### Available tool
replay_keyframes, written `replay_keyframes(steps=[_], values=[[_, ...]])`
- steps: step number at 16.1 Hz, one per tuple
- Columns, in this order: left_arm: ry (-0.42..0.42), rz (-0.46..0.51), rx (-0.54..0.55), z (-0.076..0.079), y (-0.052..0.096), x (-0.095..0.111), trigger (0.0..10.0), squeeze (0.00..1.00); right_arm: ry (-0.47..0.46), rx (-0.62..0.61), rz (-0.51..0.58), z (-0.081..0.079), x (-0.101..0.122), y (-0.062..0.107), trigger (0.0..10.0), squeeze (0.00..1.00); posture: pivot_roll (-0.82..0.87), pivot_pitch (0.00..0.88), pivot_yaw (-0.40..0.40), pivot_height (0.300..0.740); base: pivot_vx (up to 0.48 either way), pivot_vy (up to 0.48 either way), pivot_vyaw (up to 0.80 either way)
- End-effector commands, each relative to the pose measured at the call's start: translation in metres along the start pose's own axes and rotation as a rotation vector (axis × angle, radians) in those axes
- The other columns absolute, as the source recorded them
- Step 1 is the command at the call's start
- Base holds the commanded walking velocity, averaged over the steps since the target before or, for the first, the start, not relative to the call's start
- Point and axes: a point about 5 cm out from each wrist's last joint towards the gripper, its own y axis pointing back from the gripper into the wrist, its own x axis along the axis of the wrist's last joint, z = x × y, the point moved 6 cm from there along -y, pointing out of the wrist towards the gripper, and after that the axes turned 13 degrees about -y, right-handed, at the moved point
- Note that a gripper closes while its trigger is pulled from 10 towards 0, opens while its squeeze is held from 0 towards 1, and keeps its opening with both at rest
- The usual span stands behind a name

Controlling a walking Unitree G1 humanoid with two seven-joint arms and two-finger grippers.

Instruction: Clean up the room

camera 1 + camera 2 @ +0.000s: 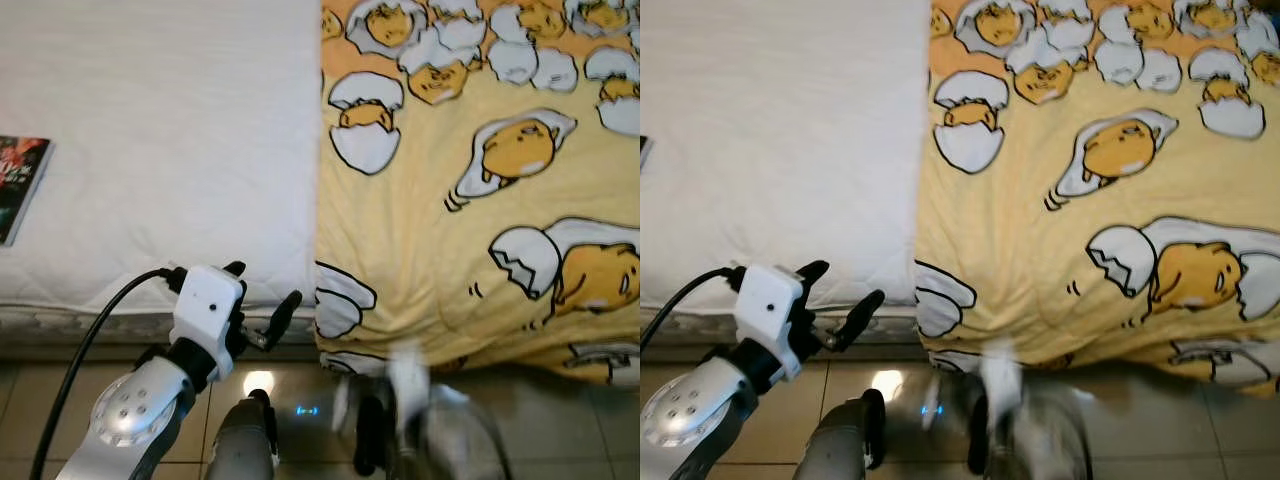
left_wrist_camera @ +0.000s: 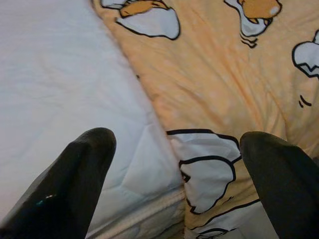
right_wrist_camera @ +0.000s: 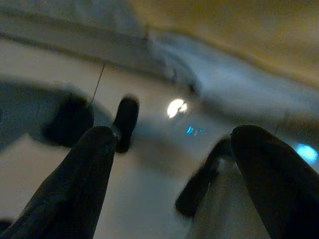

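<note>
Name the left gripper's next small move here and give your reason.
Probably ease the left gripper forward and right onto the yellow blanket's hanging edge. Its fingers are open and empty at the bed's front edge, and the blanket covers just part of the white mattress.

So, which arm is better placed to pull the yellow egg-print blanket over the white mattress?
Probably left: the left gripper is raised, open, beside the blanket's edge; the right gripper hangs blurred, low.

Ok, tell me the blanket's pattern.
Yellow blanket printed with cartoon egg characters in cracked white shells, clearest in the left eye view.

White mattress (image 1: 160, 120), beige tiled floor (image 1: 30, 400) below, a light glare on tiles
</note>
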Motion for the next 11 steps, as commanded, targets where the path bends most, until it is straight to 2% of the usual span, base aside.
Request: replay_keyframes(steps=[1,2,3,4,5,7,8,9,10,11], values=[[0.009,0.012,-0.035,0.008,-0.006,-0.001,10.0,0.0,0.055,-0.005,0.105,0.006,0.035,-0.001,10.0,0.0,0.17,0.244,-0.013,0.74,0.0,0.0,0.0],[0.003,0.023,-0.033,0.007,-0.012,0.001,10.0,0.0,0.059,-0.012,0.188,0.005,0.059,-0.002,10.0,0.0,0.16,0.226,-0.015,0.74,0.0,0.0,0.0],[-0.011,0.028,-0.015,0.003,-0.018,0.001,10.0,0.0,0.055,-0.017,0.318,0.002,0.097,-0.001,10.0,0.0,0.16,0.21,-0.018,0.74,0.0,0.0,0.0],[-0.016,0.029,-0.003,0.001,-0.021,0.0,10.0,0.0,0.05,-0.018,0.372,-0.001,0.113,0.001,10.0,0.0,0.15,0.192,-0.021,0.74,0.0,0.0,0.0],[-0.011,0.026,0.047,-0.008,-0.027,-0.003,10.0,0.0,0.035,-0.013,0.531,-0.007,0.159,0.011,10.0,0.0,0.14,0.164,-0.027,0.74,0.0,0.0,0.0],[0.011,0.025,0.126,-0.019,-0.034,-0.004,10.0,0.0,0.03,-0.006,0.675,-0.013,0.199,0.026,10.0,0.0,0.12,0.121,-0.038,0.74,0.0,0.0,0.0],[0.044,0.052,0.242,-0.032,-0.042,0.0,10.0,0.0,0.03,-0.016,0.815,-0.016,0.234,0.049,10.0,0.0,0.1,0.074,-0.047,0.74,0.0,0.0,0.0],[0.044,0.059,0.268,-0.034,-0.043,0.001,10.0,0.0,0.032,-0.02,0.845,-0.017,0.241,0.055,10.0,0.0,0.1,0.069,-0.048,0.74,0.0,0.0,0.0],[0.047,0.06,0.327,-0.04,-0.047,-0.001,10.0,0.0,0.028,-0.062,0.898,-0.011,0.249,0.068,10.0,0.0,0.09,0.03,-0.051,0.74,0.0,0.0,0.0],[0.052,0.052,0.362,-0.044,-0.047,-0.003,10.0,0.0,0.03,-0.085,0.918,-0.007,0.249,0.075,10.0,0.0,0.08,0.02,-0.05,0.74,0.0,0.0,0.0]])
